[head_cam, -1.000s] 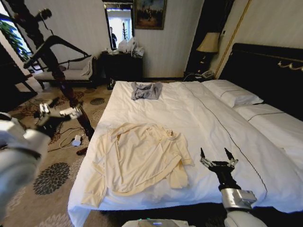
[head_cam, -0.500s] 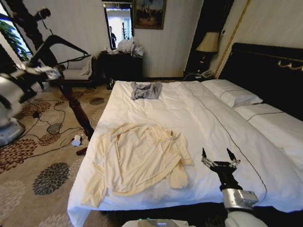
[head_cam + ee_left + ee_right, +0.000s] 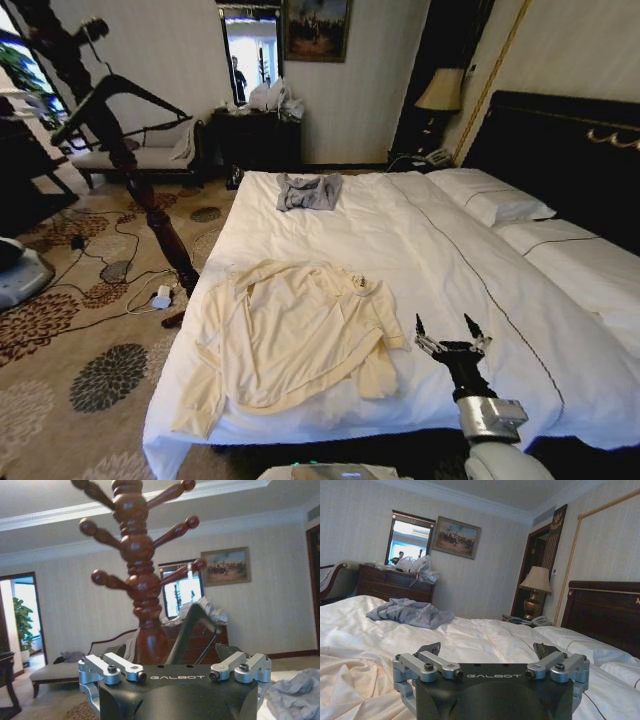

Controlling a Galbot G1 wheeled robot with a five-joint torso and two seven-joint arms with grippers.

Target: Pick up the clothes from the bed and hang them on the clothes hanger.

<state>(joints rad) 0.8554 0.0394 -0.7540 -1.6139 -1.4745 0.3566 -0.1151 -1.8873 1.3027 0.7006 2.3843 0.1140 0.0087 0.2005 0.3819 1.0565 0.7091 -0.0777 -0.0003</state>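
The clothes, a cream long-sleeved shirt, lie spread flat on the near left part of the bed. My right gripper hovers open well above the sheet, close to the shirt's right sleeve. In the right wrist view that gripper points along the bed, with the shirt beside it. The black clothes hanger hangs on the dark wooden coat stand left of the bed. In the left wrist view my left gripper is open right before the stand, one hanger bar rising between its jaws.
A small grey-blue garment lies at the far end of the bed. Pillows and the dark headboard are on the right. Cables lie on the patterned carpet beside the stand; a bench and dresser stand behind.
My left arm has swung up and left, away from the coat stand and almost out of the head view. The right gripper has edged slightly left, toward the shirt.
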